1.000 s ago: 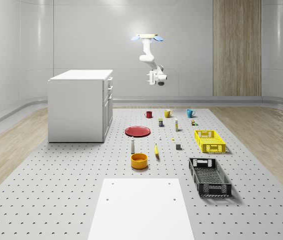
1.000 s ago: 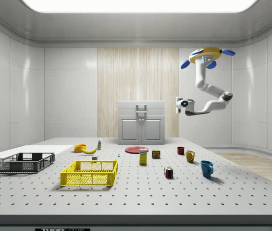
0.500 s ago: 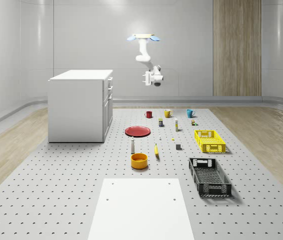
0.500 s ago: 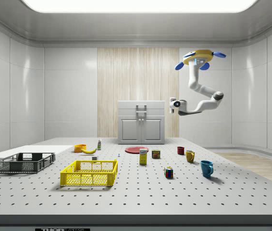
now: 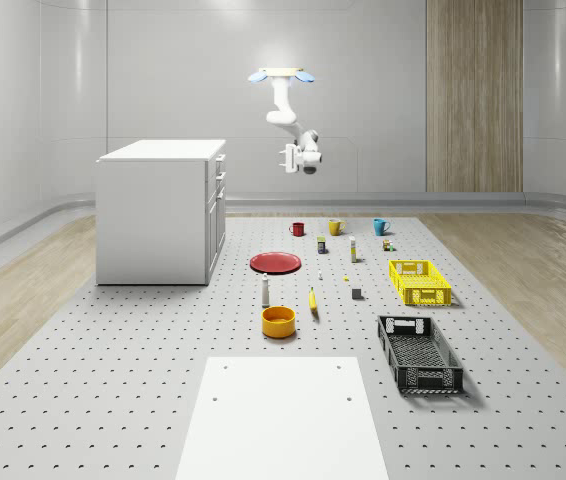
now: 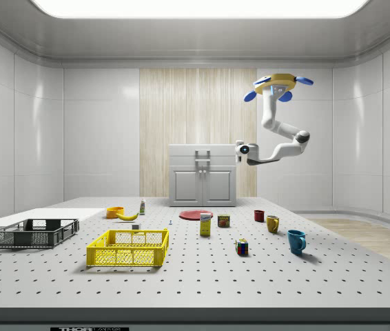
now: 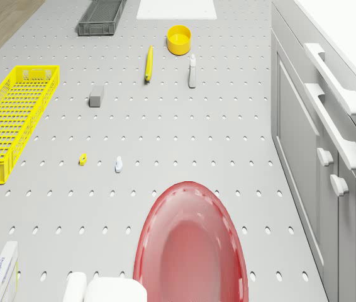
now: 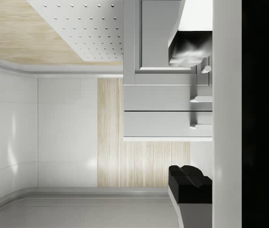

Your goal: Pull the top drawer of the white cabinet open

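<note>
The table (image 5: 113,380) is a flat grey slab drilled with a regular grid of small holes. A smooth white sheet (image 5: 283,420) lies at its near edge in the whole-scene view.

The cabinet (image 5: 153,215) is a plain white box with square edges and a flat top. It stands by the table's far left corner in the whole-scene view. Its top drawer (image 7: 319,82) is a shallow flat-fronted panel with a long bar handle (image 7: 334,70). The drawer sits shut, flush with the front.

The drone (image 5: 282,74) has a yellow disc body and blue rotors. It hovers high over the table's far part, on the cabinet's drawer side. The glossy white jointed arm (image 5: 283,108) hangs from it and bends toward the cabinet. The gripper (image 5: 290,160) is about level with the cabinet's top and well apart from its front. In the wrist view the fingers (image 8: 190,183) stand wide apart with nothing between them; one has a black ridged pad.

A black mesh crate (image 5: 419,352) and a yellow mesh crate (image 5: 419,282) lie along the table's right edge in the whole-scene view. A round, glossy red plate (image 5: 276,263) lies mid-table, in front of the cabinet. Nearer the white sheet are a round orange bowl (image 5: 278,321) and a banana (image 5: 313,301). Red (image 5: 297,229), yellow (image 5: 335,227) and blue (image 5: 380,226) mugs stand in a row toward the far edge.
</note>
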